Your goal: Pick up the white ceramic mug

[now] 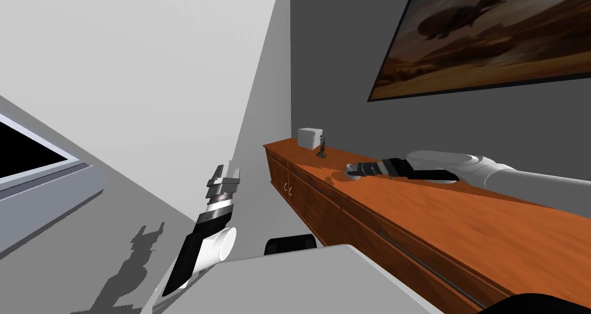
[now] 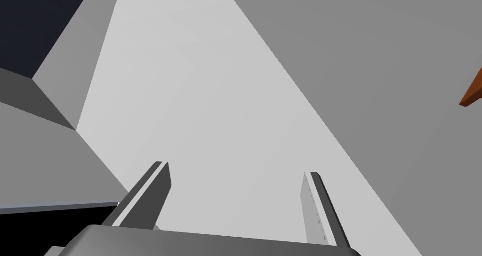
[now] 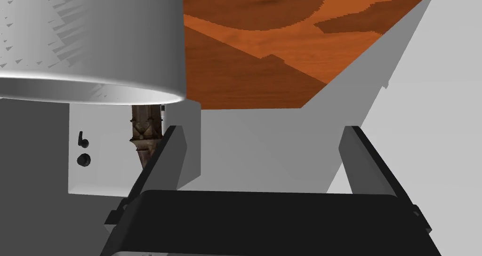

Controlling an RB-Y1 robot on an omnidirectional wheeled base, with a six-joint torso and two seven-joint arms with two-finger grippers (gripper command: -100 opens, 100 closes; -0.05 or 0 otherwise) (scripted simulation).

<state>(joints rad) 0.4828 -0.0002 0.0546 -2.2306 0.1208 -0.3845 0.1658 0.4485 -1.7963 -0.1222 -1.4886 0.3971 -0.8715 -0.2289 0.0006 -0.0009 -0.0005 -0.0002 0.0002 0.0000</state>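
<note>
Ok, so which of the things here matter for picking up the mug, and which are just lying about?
For the job: white mug; right gripper, open, mug beside it, not between its fingers; wooden sideboard under it.
Just lying about: white box; small brown figurine; painting on the wall; left gripper, open, away from the sideboard.

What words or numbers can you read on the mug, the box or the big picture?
None: there is no readable text anywhere.
Mug: plain white, no writing.
Box: two small dark marks, not letters.
Picture: a brown scene, no writing.
</note>
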